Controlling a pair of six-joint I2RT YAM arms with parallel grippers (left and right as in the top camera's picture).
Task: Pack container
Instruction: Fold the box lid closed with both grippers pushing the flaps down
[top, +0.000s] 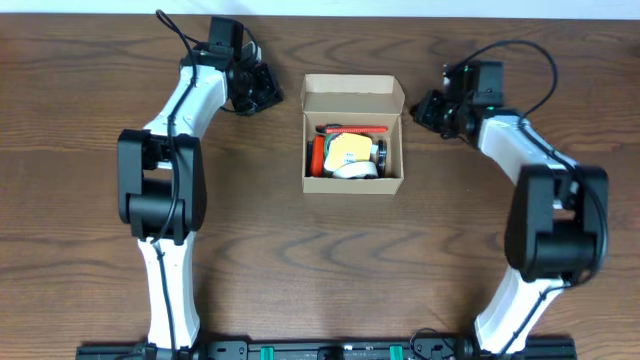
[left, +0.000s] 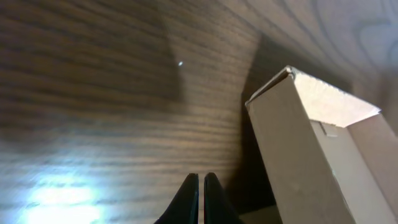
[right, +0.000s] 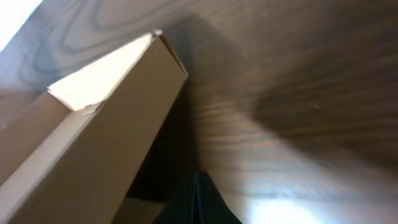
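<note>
The container (top: 352, 184) sits open near the middle of the table (top: 90, 60), a little toward the far edge, its lid flap (top: 352, 96) folded back on the far side. Inside lie several things packed close together: an orange roll (top: 318, 155) against the left wall, a yellow item (top: 350, 149) in the middle, a white roll (top: 356, 172) at the near side, a thin red piece (top: 352, 129) along the far side and a dark object (top: 381, 155) at the right wall. What exactly each of them is cannot be told from above.

The left gripper (top: 262, 95) hangs just off the box's far left corner, apart from it and pointing toward it. In its wrist view the two fingertips (left: 188, 199) are pressed together with only a hairline gap and nothing between them, and the box's plain side wall rises to their right.

The right gripper (top: 428, 108) is near the far right corner of the box, also clear of it. Its wrist view shows the fingers (right: 198, 205) as one dark wedge, drawn together and empty, with the cardboard wall to their left.

Both arms bend in from the near edge of the table, one on each side of the box.
</note>
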